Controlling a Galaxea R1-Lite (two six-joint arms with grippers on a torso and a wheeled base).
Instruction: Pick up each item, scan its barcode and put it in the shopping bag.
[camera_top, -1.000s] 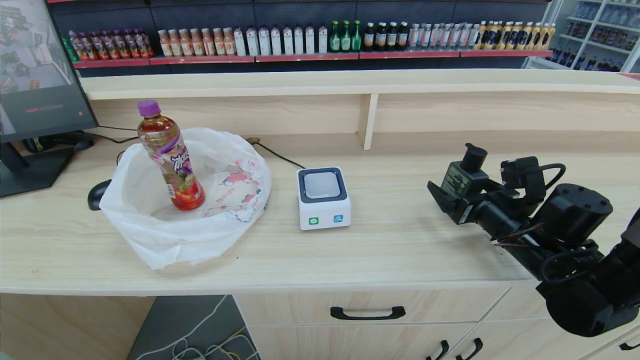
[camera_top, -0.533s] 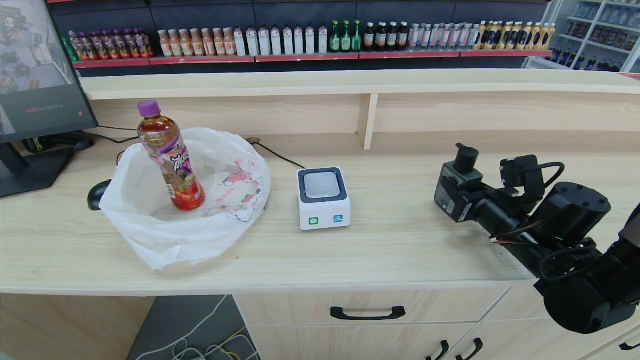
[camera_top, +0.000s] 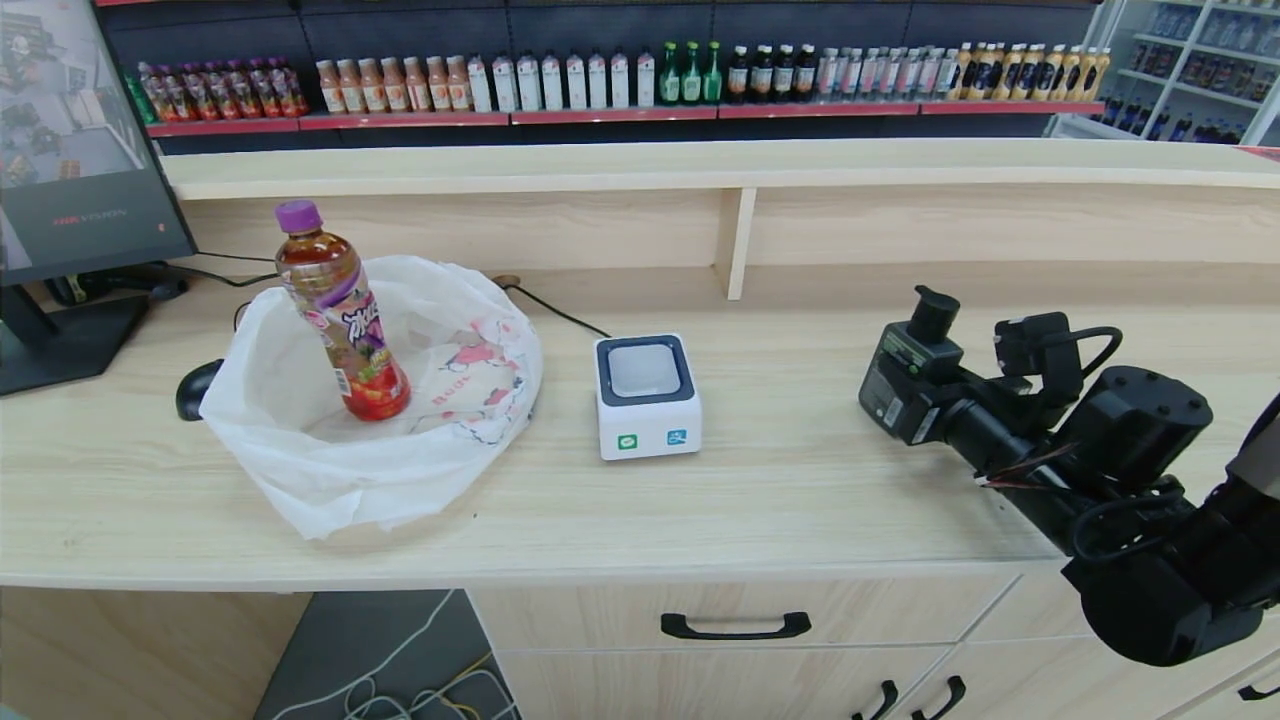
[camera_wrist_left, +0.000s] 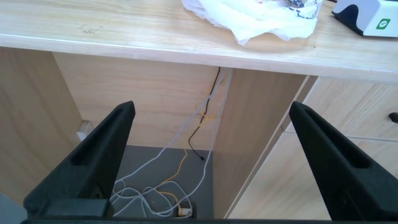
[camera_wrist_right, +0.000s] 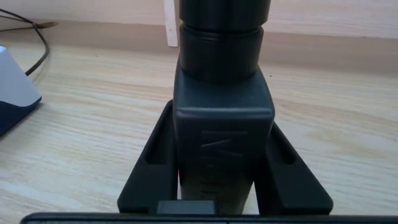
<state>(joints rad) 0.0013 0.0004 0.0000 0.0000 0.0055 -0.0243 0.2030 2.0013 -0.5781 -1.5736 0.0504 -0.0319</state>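
Observation:
My right gripper (camera_top: 915, 395) is shut on a dark square bottle (camera_top: 903, 372) with a black cap, still standing on the counter to the right of the white scanner (camera_top: 646, 395). In the right wrist view the dark bottle (camera_wrist_right: 222, 112) stands between the fingers (camera_wrist_right: 152, 168). The white shopping bag (camera_top: 300, 470) lies open at the counter's left, with a purple-capped tea bottle (camera_top: 342, 315) standing upright in it. My left gripper (camera_wrist_left: 211, 112) hangs open just off the counter's front edge, nothing between its fingers.
A monitor (camera_top: 70, 140) and a black mouse (camera_top: 195, 388) sit at the far left. The scanner's cable (camera_top: 555, 312) runs to the counter's raised back ledge (camera_top: 700, 165). Drawers with black handles (camera_top: 735, 628) are below the front edge. Loose cables (camera_wrist_left: 186, 162) hang under the counter.
My right gripper has turned the dark bottle by closing on it, so its side now faces differently, and shifted it slightly. The bag, tea bottle and scanner have not moved.

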